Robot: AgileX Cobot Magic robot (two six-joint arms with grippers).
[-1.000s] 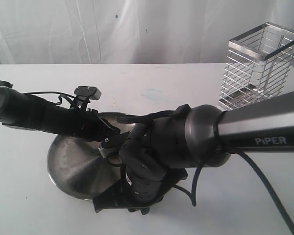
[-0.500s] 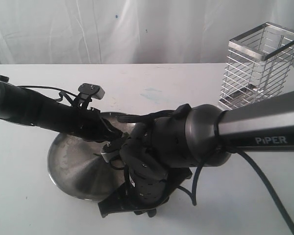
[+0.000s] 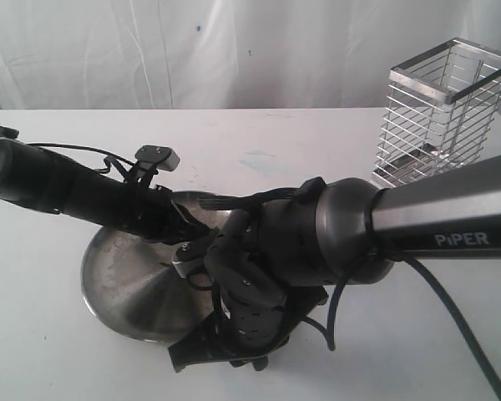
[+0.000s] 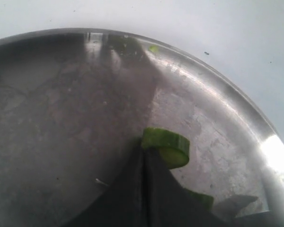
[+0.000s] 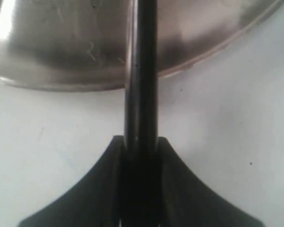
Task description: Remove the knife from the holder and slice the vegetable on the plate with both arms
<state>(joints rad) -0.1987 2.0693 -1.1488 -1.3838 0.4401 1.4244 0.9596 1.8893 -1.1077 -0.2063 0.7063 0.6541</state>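
Note:
In the left wrist view the steel plate [image 4: 217, 109] holds a short green cut piece of the vegetable [image 4: 166, 145], and a second bit of vegetable [image 4: 201, 198] shows beside a finger. My left gripper [image 4: 143, 153] is shut, its tips touching the cut piece, with no gap between the fingers. My right gripper [image 5: 141, 142] is shut on the black knife [image 5: 141, 71], which reaches over the plate's rim [image 5: 203, 59]. From the exterior both arms meet over the plate [image 3: 121, 284], and the right arm [image 3: 451, 217] hides the vegetable and the knife.
The chrome wire holder [image 3: 447, 109] stands at the back right of the white table [image 3: 50, 359], with nothing seen in it. A cable [image 3: 463, 334] hangs from the right arm over the table's front right. White cloth covers the back.
The left arm has shifted slightly, its forearm now higher at the left edge. The right gripper has edged a little to the right along the plate's near rim.

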